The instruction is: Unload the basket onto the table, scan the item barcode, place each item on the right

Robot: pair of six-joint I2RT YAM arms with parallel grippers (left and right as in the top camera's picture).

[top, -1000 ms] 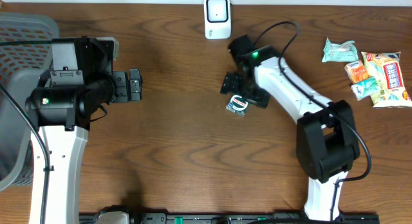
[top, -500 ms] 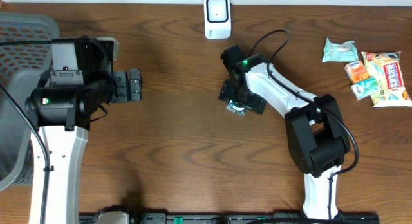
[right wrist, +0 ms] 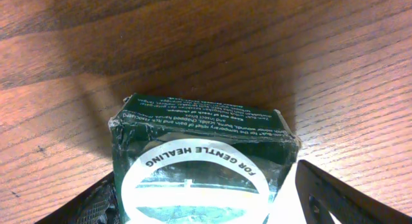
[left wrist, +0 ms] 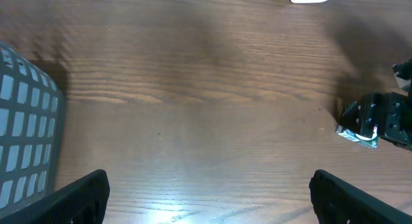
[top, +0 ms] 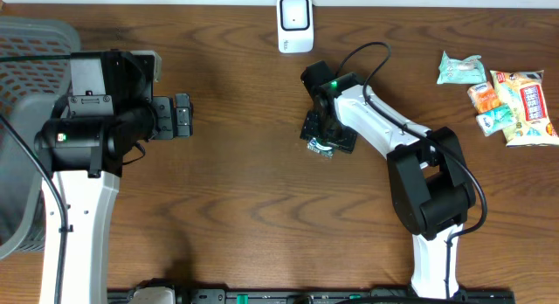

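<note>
Right pincer (top: 323, 140) spread astride green box (right wrist: 199, 153), not clamped, mid-tabletop (top: 244, 208) below white scanner (top: 295, 23), left pincer (top: 182, 116) released, grey basket (top: 22, 59) far left, contents unclear, snack packets (top: 502, 99) far right

Shop-checkout mock-up: scanner (top: 295, 23), grey basket (top: 26, 51), snack packets (top: 515, 99), wooden table (top: 244, 190).

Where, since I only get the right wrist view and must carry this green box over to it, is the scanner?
Observer: The white scanner stands at the table's far edge, just beyond the right hand.
Operator: Is the left hand in the way?
Observer: No; the left hand hangs open out on the left, toward the grey basket.
Operator: Anything else waiting to be scanned?
Observer: A cluster of snack packets lies near the right edge.
</note>
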